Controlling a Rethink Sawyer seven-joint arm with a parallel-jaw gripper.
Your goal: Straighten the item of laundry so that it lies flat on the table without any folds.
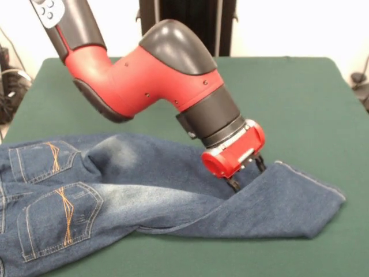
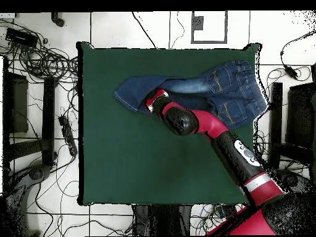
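Observation:
The item of laundry [image 1: 144, 184], a small pair of blue jeans, lies crumpled on the green table [image 1: 288, 98]. In the front view its orange-stitched back pockets are at the left and its legs run right, overlapping and folded back at the right end. My gripper [image 1: 247, 175] points down onto that folded leg, open, with its black fingers [image 1: 233, 183] apart and their tips hidden behind the denim's raised edge. From overhead, the jeans [image 2: 210, 86] lie along the table's [image 2: 136, 160] top edge, with the gripper [image 2: 152, 99] near their left end.
My red arm [image 1: 150, 75] reaches past the jeans' upper part to the folded leg. The waistband hangs near the table's corner [image 2: 254, 49]. Cables and dark equipment [image 2: 37, 74] lie on the floor around the table.

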